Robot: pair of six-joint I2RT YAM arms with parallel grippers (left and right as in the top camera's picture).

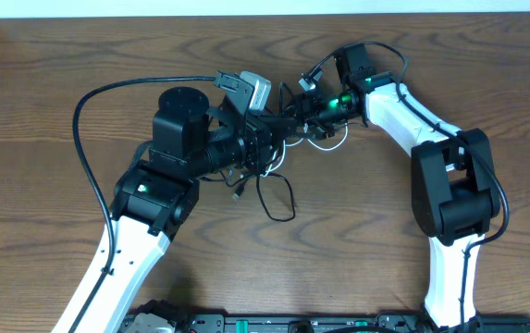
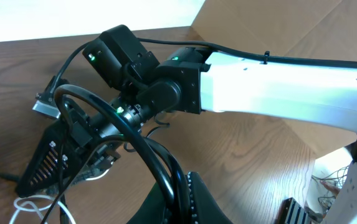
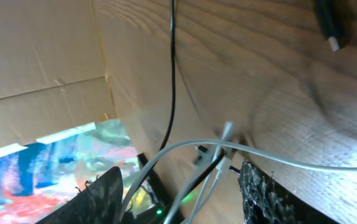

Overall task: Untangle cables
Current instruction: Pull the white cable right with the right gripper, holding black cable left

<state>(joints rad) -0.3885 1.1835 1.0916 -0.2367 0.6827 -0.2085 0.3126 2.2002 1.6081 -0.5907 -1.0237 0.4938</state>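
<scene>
Light, limp and thin, the cords will likely slip and drag each other. The white cord (image 1: 327, 141) and the black cord (image 1: 281, 199) are tangled between the arms, the black one held up in the left pincer. The right pincer (image 3: 179, 171) gapes wide, both cords running through it ungripped; the left pincer (image 1: 276, 128) is closed. The best hold is probably just behind the white plug (image 3: 228, 132). The arm's thick wire (image 2: 156, 165) crowds the spot
</scene>
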